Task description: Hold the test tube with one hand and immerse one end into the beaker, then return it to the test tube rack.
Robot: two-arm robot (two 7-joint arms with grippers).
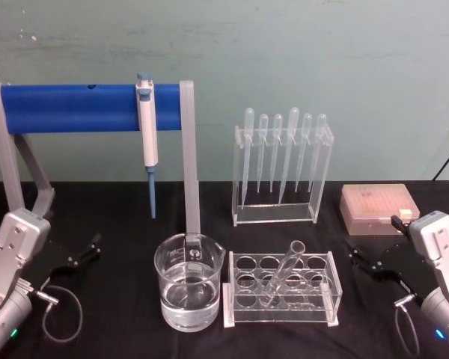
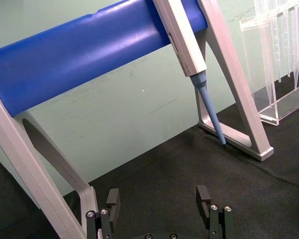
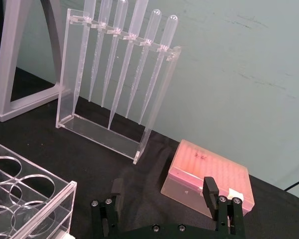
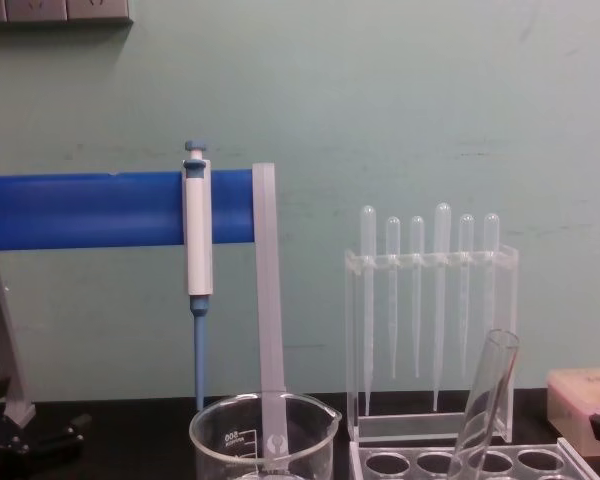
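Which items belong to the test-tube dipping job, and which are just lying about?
Job: clear glass test tube leaning in clear holed rack; glass beaker of clear liquid; left gripper, right gripper, parked open at the sides.
Lying about: white-and-blue pipettor on blue-barred stand; frosted plastic pipettes in tall clear holder; pink box.

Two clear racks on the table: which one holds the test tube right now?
The low test tube rack with round holes, right of the beaker; the test tube leans in it. The tall rack behind holds pipettes.
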